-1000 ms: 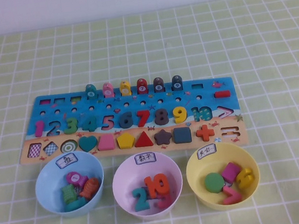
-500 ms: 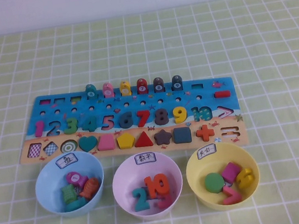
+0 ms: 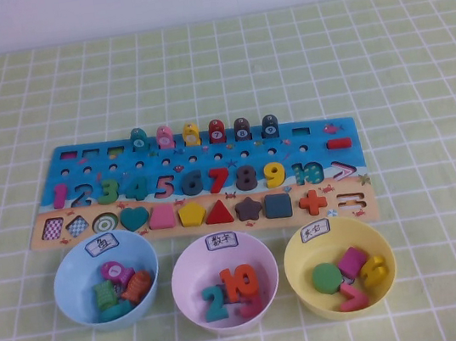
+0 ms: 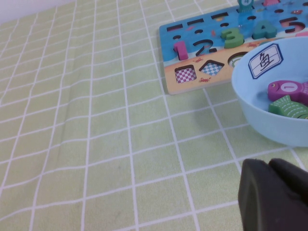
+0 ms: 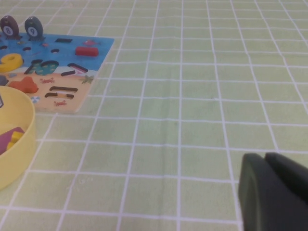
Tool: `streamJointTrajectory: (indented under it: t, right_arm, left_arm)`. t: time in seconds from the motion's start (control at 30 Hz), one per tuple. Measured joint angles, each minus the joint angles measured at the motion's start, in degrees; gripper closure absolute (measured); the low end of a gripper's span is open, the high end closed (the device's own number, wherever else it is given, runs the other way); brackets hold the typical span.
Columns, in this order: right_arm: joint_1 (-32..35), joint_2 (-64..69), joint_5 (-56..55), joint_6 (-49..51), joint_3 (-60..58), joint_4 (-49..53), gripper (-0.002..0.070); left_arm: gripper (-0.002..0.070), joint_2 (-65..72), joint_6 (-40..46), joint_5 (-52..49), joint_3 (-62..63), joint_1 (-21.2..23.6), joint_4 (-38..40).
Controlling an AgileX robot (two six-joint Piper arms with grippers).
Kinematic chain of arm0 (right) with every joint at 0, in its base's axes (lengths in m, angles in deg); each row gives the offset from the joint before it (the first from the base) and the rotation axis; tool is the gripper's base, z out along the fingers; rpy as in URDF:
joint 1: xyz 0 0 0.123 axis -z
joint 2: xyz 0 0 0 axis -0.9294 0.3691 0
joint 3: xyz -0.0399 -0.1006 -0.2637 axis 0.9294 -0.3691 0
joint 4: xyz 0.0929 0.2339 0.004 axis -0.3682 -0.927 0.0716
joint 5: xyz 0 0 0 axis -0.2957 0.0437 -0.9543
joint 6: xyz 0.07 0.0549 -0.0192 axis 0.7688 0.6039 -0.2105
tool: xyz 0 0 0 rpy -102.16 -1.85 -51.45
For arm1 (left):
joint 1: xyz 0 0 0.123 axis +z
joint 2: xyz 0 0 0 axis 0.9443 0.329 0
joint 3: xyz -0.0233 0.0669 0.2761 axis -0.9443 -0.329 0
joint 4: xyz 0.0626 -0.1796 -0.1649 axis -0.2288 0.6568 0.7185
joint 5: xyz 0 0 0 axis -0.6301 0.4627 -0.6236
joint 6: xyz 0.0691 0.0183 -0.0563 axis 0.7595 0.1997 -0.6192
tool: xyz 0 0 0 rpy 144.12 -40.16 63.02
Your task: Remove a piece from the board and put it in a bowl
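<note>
A wooden board (image 3: 196,185) lies on a tabletop (image 3: 401,67) covered in a green checked cloth. Its blue upper part carries a row of coloured numbers, and its tan lower strip holds shapes, among them a teal heart, a red triangle and a red plus sign (image 3: 312,202). A row of pegs stands along the far edge. Next to the yellow 9 (image 3: 274,173), the slot for the ten is empty and shows only its outline.

Three bowls sit in a row just in front of the board, on the robot's side. The orange-red 10 (image 3: 240,284) lies inside the middle one, the pink bowl (image 3: 185,281), leaning beside a teal 2 (image 3: 214,302). The blue bowl (image 3: 69,284) on the left holds fish pieces, and the yellow bowl (image 3: 301,284) on the right holds a green round piece, a magenta square and two maths signs.

Neither arm appears in the high view. The left gripper (image 4: 274,197) shows only as a dark edge in its wrist view, low over the cloth near the blue bowl; whether its jaws are apart or together cannot be told. The right gripper (image 5: 272,192) shows the same way over bare cloth, well apart from the yellow bowl, its jaws equally impossible to judge.
</note>
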Motion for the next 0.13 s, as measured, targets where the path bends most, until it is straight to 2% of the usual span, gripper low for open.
streamJointTrajectory:
  t: [0.13]
  right_arm:
    - [2.0,0.0,0.0,0.0,0.0,0.1,0.0694]
  left_arm:
    - [0.068,0.0,0.0,0.0,0.0,0.0,0.0]
